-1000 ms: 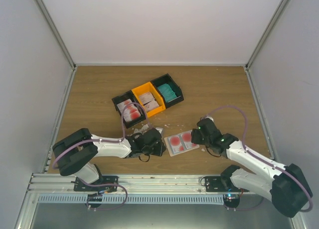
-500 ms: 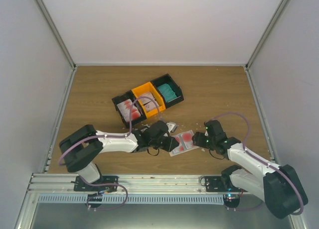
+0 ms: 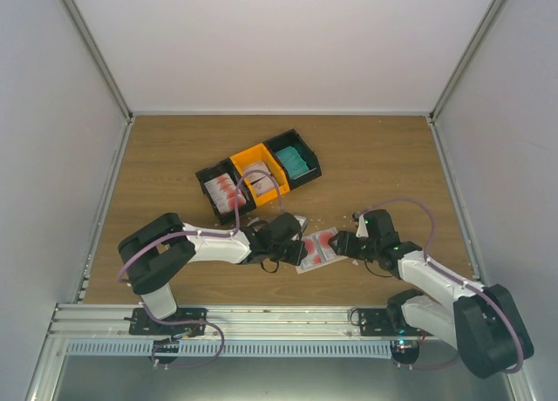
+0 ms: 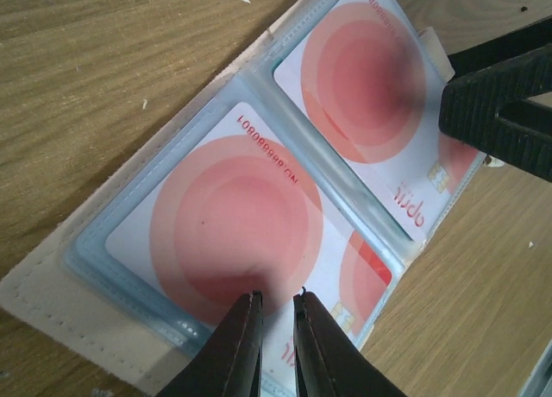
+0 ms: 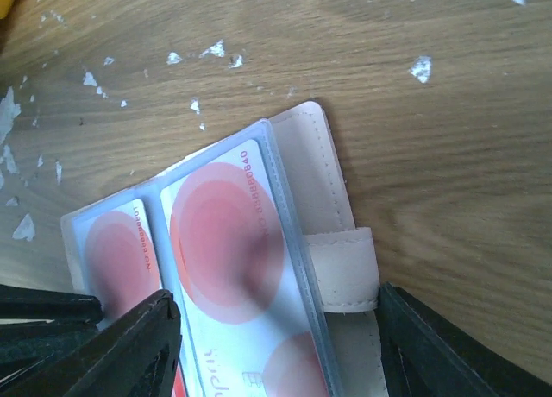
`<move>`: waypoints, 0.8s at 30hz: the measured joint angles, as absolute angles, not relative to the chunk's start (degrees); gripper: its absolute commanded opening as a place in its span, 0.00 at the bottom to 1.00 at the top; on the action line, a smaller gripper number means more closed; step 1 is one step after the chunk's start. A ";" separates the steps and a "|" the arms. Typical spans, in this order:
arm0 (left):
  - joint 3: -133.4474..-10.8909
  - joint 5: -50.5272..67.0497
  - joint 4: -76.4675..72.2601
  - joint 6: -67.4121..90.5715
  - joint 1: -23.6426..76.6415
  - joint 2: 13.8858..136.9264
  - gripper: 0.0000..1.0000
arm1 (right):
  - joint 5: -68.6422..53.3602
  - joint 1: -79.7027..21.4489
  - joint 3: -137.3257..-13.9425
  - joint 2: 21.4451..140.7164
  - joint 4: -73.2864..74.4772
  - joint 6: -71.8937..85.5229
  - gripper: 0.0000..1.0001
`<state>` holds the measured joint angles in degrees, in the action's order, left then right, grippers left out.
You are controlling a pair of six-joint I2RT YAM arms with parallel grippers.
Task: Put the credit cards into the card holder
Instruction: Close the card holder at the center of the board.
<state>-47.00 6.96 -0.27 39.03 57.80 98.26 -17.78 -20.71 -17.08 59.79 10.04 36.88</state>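
Observation:
The beige card holder (image 3: 324, 254) lies open on the table near the front, between my two grippers. White credit cards with red circles sit in its clear sleeves, two in the left wrist view (image 4: 228, 216) (image 4: 362, 78) and in the right wrist view (image 5: 224, 242). My left gripper (image 3: 295, 241) (image 4: 276, 300) has its jaws almost together, tips down on the nearer card, with nothing between them. My right gripper (image 3: 345, 244) (image 5: 276, 349) is open and straddles the holder's tab (image 5: 343, 267) edge. One right fingertip (image 4: 500, 95) shows over the far card.
A joined black-orange-black bin row (image 3: 281, 190) stands behind. It holds red-and-white cards (image 3: 225, 190), white cards (image 3: 259, 174) and teal cards (image 3: 295, 163). Small white scraps (image 5: 211, 50) litter the wood around the holder. White walls enclose the table.
My left gripper moved right, from beside the holder onto its left cards. My right gripper moved down and left onto the holder's right edge. The holder stayed in place.

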 measured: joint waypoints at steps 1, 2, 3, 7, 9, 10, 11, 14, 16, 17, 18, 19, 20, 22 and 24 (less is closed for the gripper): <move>-47.03 6.96 -0.45 39.29 57.80 98.39 0.16 | -18.61 -20.56 -17.08 60.27 9.43 36.67 0.62; -47.03 6.96 -0.64 39.59 57.80 98.50 0.16 | -19.31 -20.45 -17.08 60.60 8.99 36.42 0.62; -47.03 6.96 -0.75 39.70 57.80 98.54 0.16 | -19.99 -20.23 -17.08 60.88 8.67 36.29 0.61; -46.92 6.76 -0.99 40.32 57.80 98.70 0.16 | -23.35 -20.18 -16.84 60.60 8.67 36.23 0.61; -46.70 6.72 -1.28 40.51 57.80 98.70 0.16 | -24.69 -20.18 -16.80 59.37 9.15 36.25 0.61; -46.52 6.72 -1.54 40.58 57.80 98.70 0.16 | -25.54 -20.18 -16.80 58.37 9.26 36.25 0.61; -46.39 6.72 -1.78 40.64 57.80 98.70 0.16 | -26.15 -20.16 -16.80 57.47 9.28 36.27 0.61; -45.98 6.74 -2.55 40.97 57.80 98.70 0.16 | -28.91 -20.12 -16.82 55.31 9.02 36.29 0.60; -45.84 6.76 -2.90 41.12 57.80 98.70 0.16 | -31.05 -20.12 -16.82 54.72 8.69 36.36 0.60; -45.78 6.79 -3.05 41.17 57.80 98.70 0.16 | -31.94 -20.12 -16.82 54.65 8.43 36.42 0.60; -45.69 6.79 -3.22 41.21 57.80 98.70 0.16 | -32.73 -20.12 -16.82 54.63 8.08 36.45 0.59; -45.65 6.79 -3.33 41.25 57.80 98.70 0.16 | -33.74 -20.12 -16.82 54.65 7.64 36.47 0.59; -45.63 6.79 -3.38 41.34 57.80 98.70 0.16 | -34.39 -20.12 -16.82 54.65 7.38 36.47 0.59; -45.58 6.81 -3.49 41.41 57.80 98.70 0.16 | -36.38 -20.12 -16.82 54.81 6.37 36.49 0.59; -45.52 6.81 -3.62 41.41 57.80 98.70 0.16 | -38.41 -20.12 -16.82 54.81 5.43 36.60 0.59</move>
<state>-45.52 6.81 -3.62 41.41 57.80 98.70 -38.41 -20.12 -16.82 54.81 5.43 36.60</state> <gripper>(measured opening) 0.157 0.591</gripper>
